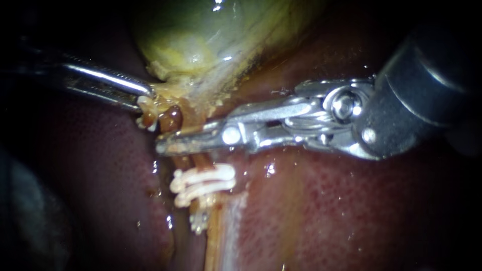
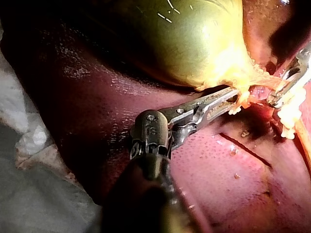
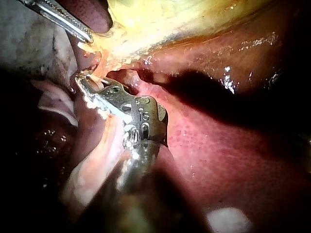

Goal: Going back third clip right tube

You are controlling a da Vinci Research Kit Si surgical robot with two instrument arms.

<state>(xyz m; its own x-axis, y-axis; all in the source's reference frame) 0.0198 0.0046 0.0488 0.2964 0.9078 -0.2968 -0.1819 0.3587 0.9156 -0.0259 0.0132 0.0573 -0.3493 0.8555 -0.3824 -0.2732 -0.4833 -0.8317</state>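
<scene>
Got the left instrument (image 1: pixel 143 98) clamped down on the ragged yellow tissue (image 1: pixel 165 93) at the narrow end of the gallbladder (image 1: pixel 211 30), both jaws pinching it from two sides. Same story in the left wrist view: jaws closed on that yellow fringe straight ahead of the shaft, with the green-yellow gallbladder bulging just beyond.

Got the right instrument (image 1: pixel 163 144) reaching in from the right and lying across the tube (image 1: pixel 213 246), with its tip ending near the left instrument's jaws but not touching them. Honestly can't call it apart or together for that tip from any of the three views, too much glare and gunk smeared over it.

Seeing two white clips (image 1: pixel 203 181) stacked tight together on the tube, just beside the right instrument's tip, on the side away from the gallbladder. Near the metal but apart from it. Looks like another whitish bit (image 1: pixel 198 221) further along past those two, too blurry to call. Can't sort out right tube from left here either.

Also spotting a dark brown lump (image 1: pixel 170 119) sitting between the two tips. Dark red liver (image 1: pixel 351 211) underneath everything, shiny and wet.
</scene>
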